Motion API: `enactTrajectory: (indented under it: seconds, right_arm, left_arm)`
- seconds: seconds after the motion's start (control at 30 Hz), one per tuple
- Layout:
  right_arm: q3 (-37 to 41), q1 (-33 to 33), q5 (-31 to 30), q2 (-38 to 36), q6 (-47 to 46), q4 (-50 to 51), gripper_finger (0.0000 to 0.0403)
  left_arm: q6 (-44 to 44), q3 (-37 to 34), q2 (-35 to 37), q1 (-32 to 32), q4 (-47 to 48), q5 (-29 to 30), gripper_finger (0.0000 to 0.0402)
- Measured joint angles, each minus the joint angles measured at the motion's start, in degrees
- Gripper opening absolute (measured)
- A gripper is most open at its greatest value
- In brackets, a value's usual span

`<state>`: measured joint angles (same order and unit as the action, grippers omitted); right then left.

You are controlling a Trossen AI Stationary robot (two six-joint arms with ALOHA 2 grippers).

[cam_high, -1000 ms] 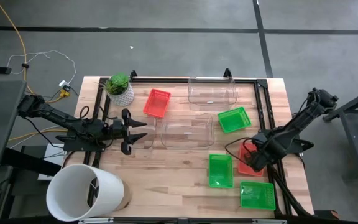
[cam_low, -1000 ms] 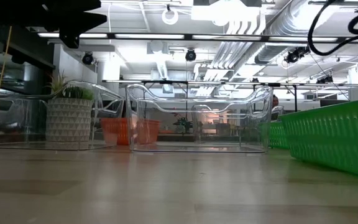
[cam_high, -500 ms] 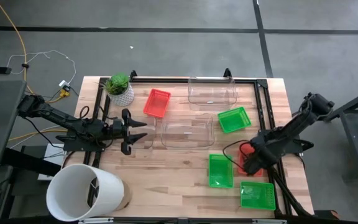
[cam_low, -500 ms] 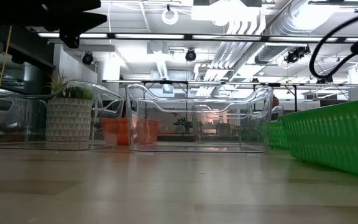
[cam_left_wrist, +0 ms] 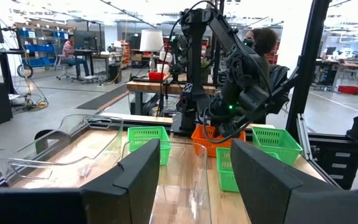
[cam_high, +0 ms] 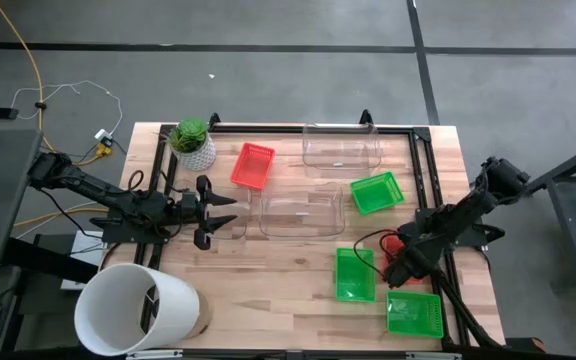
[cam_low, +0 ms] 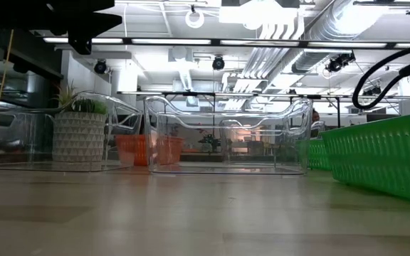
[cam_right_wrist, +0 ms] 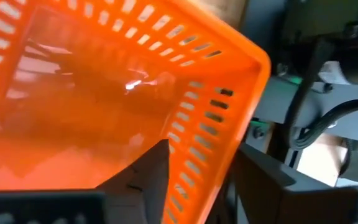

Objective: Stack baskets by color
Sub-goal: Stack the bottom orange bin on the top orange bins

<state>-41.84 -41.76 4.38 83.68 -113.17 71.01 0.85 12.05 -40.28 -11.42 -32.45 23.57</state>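
High view: right gripper (cam_high: 400,263) is seen low at the table's right edge over a red basket (cam_high: 397,243), mostly hidden beneath it, between two green baskets (cam_high: 354,273). A second red basket (cam_high: 252,165) is seen near the plant (cam_high: 192,143). Left gripper (cam_high: 230,210) is parked part open beside a clear basket (cam_high: 301,210).

Low view: clear basket (cam_low: 226,136) is centred.

Right wrist view: the red basket's wall (cam_right_wrist: 210,118) is straddled by the fingers (cam_right_wrist: 151,171), one inside, one outside; contact cannot be told.
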Motion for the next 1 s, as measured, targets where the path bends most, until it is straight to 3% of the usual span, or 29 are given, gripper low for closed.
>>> enactTrajectory:
  seconds: [0.27,0.47,0.57,0.73,1.0]
  right_arm:
    - [-0.76,0.00,-0.46,-1.31,0.10,5.28,0.0016]
    - [-8.29,0.11,-3.02,-3.75,0.33,17.10,0.0006]
    - [-14.04,0.11,-8.88,-5.24,-0.15,19.13,0.0004]
    - [-23.91,0.82,-23.80,-6.10,1.94,18.87,0.0002]
    - [-38.02,6.97,-46.43,-2.26,16.12,18.98,0.0001]
  left_arm:
    - [0.00,0.00,-0.01,0.00,-0.10,-0.02,0.0184]
    - [-0.01,0.00,-0.01,0.00,-0.37,-0.02,0.0184]
    - [-0.01,0.00,-0.01,0.00,-0.39,-0.02,0.0184]
    - [-0.01,0.00,-0.01,0.00,-0.51,-0.04,0.0184]
    - [2.68,0.02,-0.01,0.02,-2.99,-0.07,0.0184]
